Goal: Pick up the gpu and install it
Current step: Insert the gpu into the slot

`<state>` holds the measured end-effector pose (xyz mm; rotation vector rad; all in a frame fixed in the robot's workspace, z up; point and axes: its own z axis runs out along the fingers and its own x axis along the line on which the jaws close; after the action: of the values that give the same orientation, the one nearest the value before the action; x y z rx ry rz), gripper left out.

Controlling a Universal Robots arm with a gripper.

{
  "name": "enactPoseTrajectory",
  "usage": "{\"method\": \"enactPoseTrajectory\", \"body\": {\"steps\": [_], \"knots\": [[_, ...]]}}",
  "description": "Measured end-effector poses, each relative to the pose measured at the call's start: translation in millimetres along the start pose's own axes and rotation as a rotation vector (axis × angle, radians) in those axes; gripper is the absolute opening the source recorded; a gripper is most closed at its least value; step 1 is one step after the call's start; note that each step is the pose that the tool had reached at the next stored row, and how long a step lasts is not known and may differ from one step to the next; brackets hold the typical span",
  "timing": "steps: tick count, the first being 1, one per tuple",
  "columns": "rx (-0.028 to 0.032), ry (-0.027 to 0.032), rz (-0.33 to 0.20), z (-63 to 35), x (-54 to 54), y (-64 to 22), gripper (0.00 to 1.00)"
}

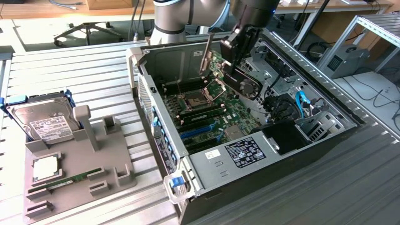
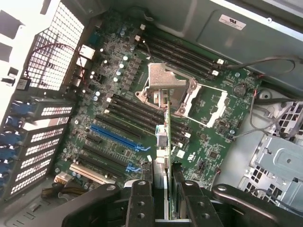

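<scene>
The arm (image 1: 172, 18) reaches down from the far side of the computer case (image 1: 216, 166), its wrist pointing straight into the open top. The gripper (image 1: 236, 54) is clamped on the gpu (image 1: 244, 84), one finger on each face of the card. The gpu hangs on edge inside the case's upper opening, raised above the motherboard (image 1: 206, 108) and not touching it. Its silver bracket (image 1: 205, 54) faces the case's rear wall, and its black shroud and fan face the drive cage side.

In the wrist view the fingers (image 2: 139, 203) pinch the gpu (image 2: 166, 137), seen edge-on above the motherboard (image 2: 118, 94). The card's bracket end sits over the CPU socket (image 2: 165, 90), whose metal cover is tipped open. The blue slot (image 2: 113, 136) lies beside it, toward the case's perforated rear panel.

Inside the case, a blue cable (image 1: 302, 103) runs near the drive cage.

Outside the case, on the exterior view's left, a grey holder (image 1: 81, 164) carries a hard drive (image 1: 45, 123) standing upright, a memory stick (image 1: 65, 180) and a square processor chip (image 1: 47, 168).
</scene>
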<state>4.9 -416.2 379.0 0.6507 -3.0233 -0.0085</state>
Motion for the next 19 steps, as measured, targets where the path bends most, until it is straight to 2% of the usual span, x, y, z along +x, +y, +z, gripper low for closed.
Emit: {"method": "enactPoseTrajectory", "body": {"steps": [5,19], "knots": [[0.0027,0.0009,-0.057,0.1,0.0,0.0,0.27],[0.0044,0.0015,-0.092,0.1,0.0,0.0,0.27]]}}
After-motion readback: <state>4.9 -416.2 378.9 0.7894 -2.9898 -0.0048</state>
